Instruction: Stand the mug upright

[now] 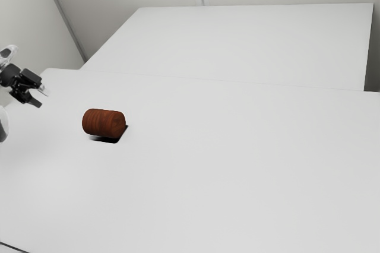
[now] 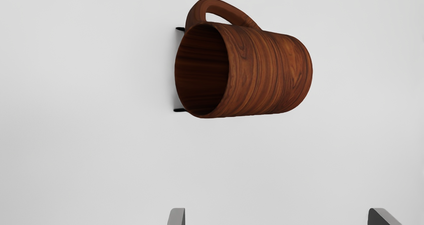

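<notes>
Because the mug (image 1: 103,123) lies on its side on the table (image 1: 237,176), towards the exterior view's left, it will need about a quarter turn to stand. The gripper (image 1: 41,97) is above the table and apart from it, its 2 fingers (image 2: 177,217) spread wide with nothing between them.

By its wood grain I'd judge the mug light to middling in weight and stiff, unlikely to give under a squeeze. The round body (image 2: 271,72) looks smooth enough to roll or slip if only 1 finger meets it first. The handle (image 2: 228,11) sits on the side away from the fingers and seems a poor main hold, since the mug could swing about it. Better to take the body across its width, near the rim (image 2: 228,69), press evenly from 2 sides, then lift a little and tip the base down gently
</notes>
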